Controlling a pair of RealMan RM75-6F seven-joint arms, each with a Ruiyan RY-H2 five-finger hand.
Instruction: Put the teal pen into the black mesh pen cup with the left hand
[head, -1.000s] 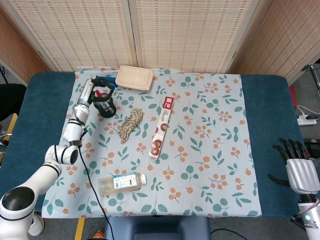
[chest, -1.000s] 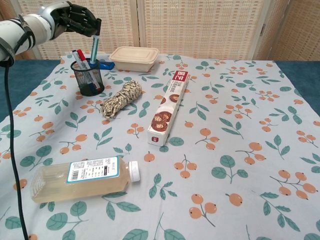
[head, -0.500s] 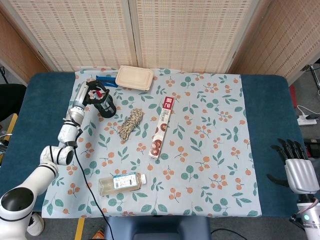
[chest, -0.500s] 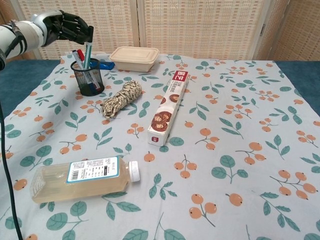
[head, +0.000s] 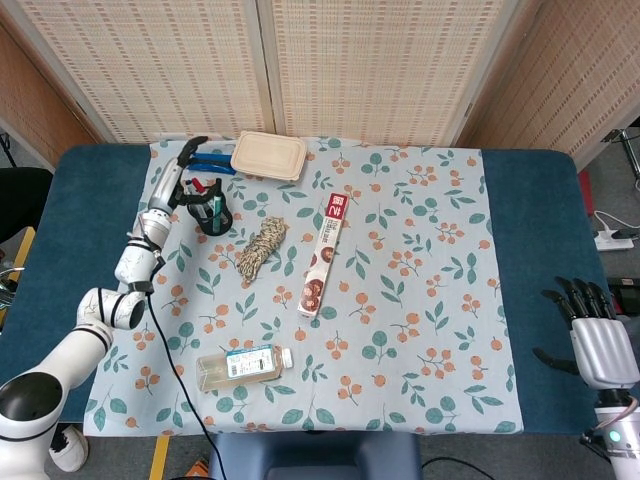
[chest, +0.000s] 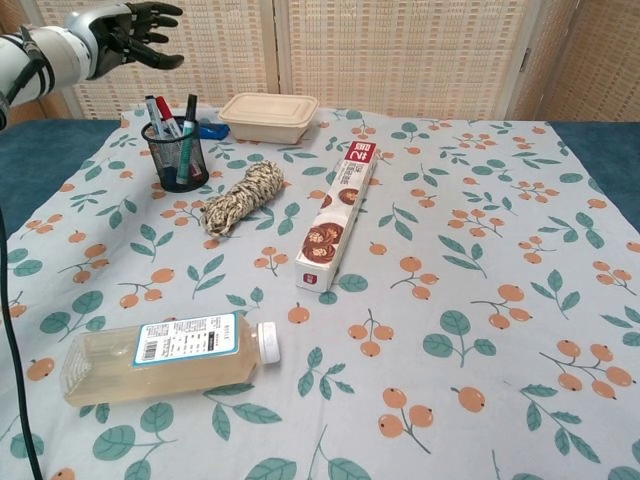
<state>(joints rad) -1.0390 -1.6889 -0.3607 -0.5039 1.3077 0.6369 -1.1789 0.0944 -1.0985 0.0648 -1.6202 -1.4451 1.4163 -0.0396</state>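
Note:
The teal pen (chest: 187, 138) stands in the black mesh pen cup (chest: 175, 160), leaning right beside other pens. From the head view the cup (head: 212, 218) sits at the cloth's far left with the pen (head: 214, 209) inside. My left hand (chest: 130, 30) hovers above and left of the cup, fingers spread, holding nothing; in the head view this hand (head: 187, 160) is just behind the cup. My right hand (head: 590, 320) hovers off the cloth at the near right edge, fingers apart and empty.
A beige lidded box (head: 268, 155) sits behind the cup, a blue tool (head: 213, 163) beside it. A twine bundle (head: 261, 248), a long carton (head: 323, 255) and a lying bottle (head: 243, 366) are spread over the floral cloth (head: 420, 300).
My left hand let go of the teal pen, which now stands in the cup. The hand lifted up and away with its fingers spread. The right hand stayed put.

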